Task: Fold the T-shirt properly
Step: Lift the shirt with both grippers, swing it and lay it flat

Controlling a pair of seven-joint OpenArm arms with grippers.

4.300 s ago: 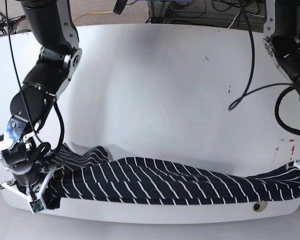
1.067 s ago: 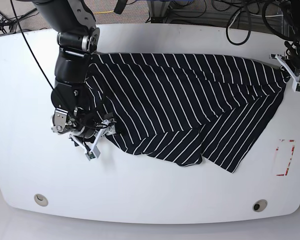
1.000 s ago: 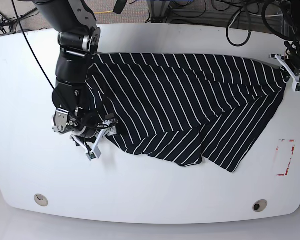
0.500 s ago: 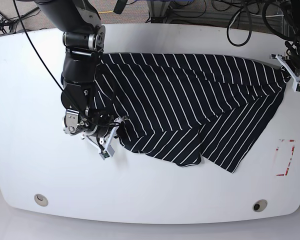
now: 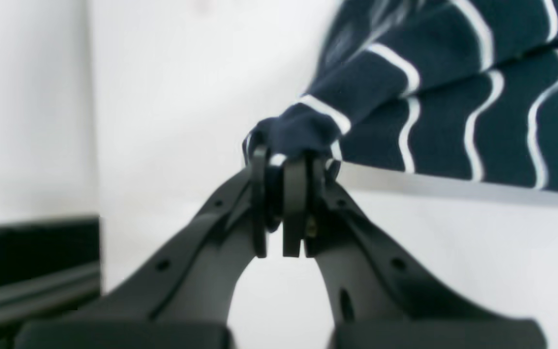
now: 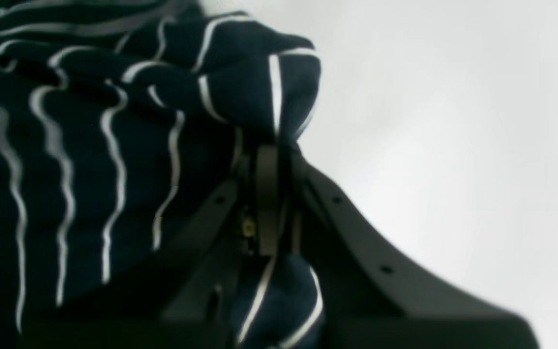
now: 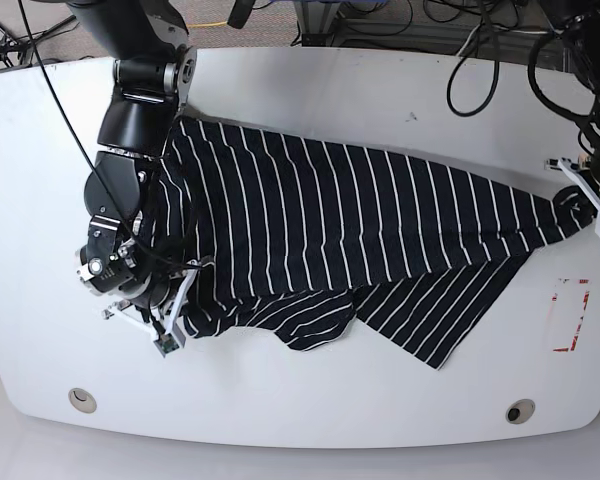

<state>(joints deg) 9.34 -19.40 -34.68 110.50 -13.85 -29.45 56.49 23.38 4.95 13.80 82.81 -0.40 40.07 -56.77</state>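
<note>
Left gripper (image 5: 284,203) and right gripper (image 6: 267,203) each pinch a bunched edge of the T-shirt (image 7: 360,220), jaws pressed together, presumably to stretch it flat across the table (image 7: 310,400).

My arms (image 7: 140,95) are glossy black with silver joints; black cables (image 7: 55,100) trail off them, and the fingers (image 5: 201,261) are matte black with screw holes.

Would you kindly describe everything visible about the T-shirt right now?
The T-shirt is soft, very dark navy fabric with thin white stripes. It is held up between the grippers, spread but rumpled, over the white table, its lower hem bunched into overlapping folds toward the front edge. The right tool is shut on a gathered corner at one end, and the left tool pinches a small tuft at the other.
</note>
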